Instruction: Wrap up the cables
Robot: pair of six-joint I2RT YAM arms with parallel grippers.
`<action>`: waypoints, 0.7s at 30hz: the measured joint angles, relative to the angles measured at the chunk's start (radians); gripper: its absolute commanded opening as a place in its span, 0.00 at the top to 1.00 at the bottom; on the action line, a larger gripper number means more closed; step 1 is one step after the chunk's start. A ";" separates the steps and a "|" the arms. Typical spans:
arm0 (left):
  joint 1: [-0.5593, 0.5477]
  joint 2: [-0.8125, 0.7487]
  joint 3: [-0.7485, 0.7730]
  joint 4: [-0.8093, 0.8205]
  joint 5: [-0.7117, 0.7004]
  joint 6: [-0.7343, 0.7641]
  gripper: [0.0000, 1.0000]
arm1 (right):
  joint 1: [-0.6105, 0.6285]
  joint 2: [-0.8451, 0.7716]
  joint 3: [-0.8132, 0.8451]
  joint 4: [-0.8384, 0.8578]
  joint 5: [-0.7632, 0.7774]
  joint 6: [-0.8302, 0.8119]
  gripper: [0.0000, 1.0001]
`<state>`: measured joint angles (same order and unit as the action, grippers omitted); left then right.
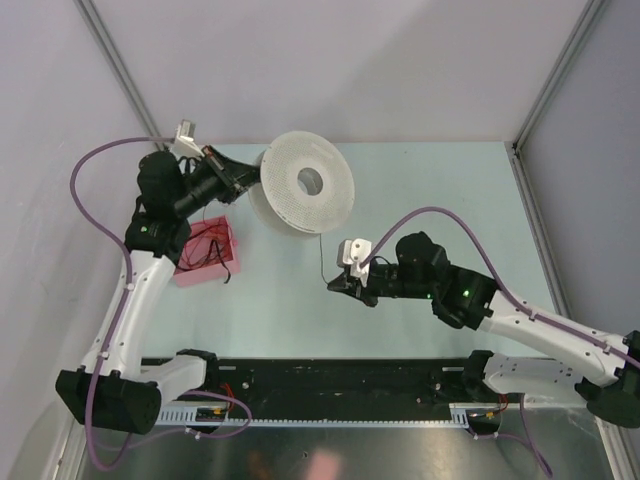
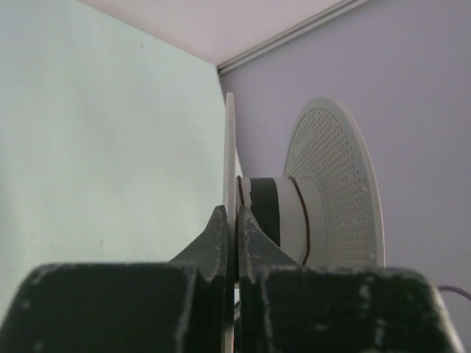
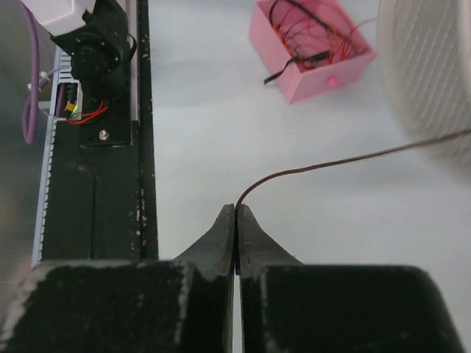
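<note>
Currently the left hand holds a grey spool point(image 1: 285, 195) in the air above the far side of the pale surface; the spool appears tipped up, not lying flat.

Pink box point(image 1: 207, 250), near-left of the spool, holds spare cables point(image 3: 309, 28) in a tangle. It is probably the supply.

Left hand point(image 1: 243, 177), at the spool's left, is clamped on one flange rim. My judgement is that it steadies or turns the spool for winding.

Right hand point(image 1: 340, 284), nearer than the spool, is closed on one cable point(image 1: 321, 258) that runs back to the spool, likely held out to feed it under light tension.

Only the left wrist view shows dark turns already lying around the hub point(image 2: 283, 220). Only the right wrist view shows the cable pinched right at the fingertips and curving away.
</note>
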<state>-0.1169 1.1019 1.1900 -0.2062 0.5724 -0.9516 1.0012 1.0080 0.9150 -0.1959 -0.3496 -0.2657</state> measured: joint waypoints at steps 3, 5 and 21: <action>-0.058 0.014 0.000 -0.053 -0.085 0.053 1.00 | 0.040 0.006 0.066 -0.035 0.032 -0.099 1.00; -0.112 0.024 0.002 -0.088 -0.145 0.092 1.00 | 0.061 0.021 0.105 -0.045 0.066 -0.177 1.00; -0.425 0.058 0.035 -0.288 -0.549 0.342 1.00 | 0.185 0.235 0.312 -0.045 0.396 -0.576 1.00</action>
<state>-0.5415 1.1595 1.2255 -0.4938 0.0235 -0.6094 1.1858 1.2427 1.2270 -0.2413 0.0467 -0.8421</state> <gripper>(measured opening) 0.034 0.020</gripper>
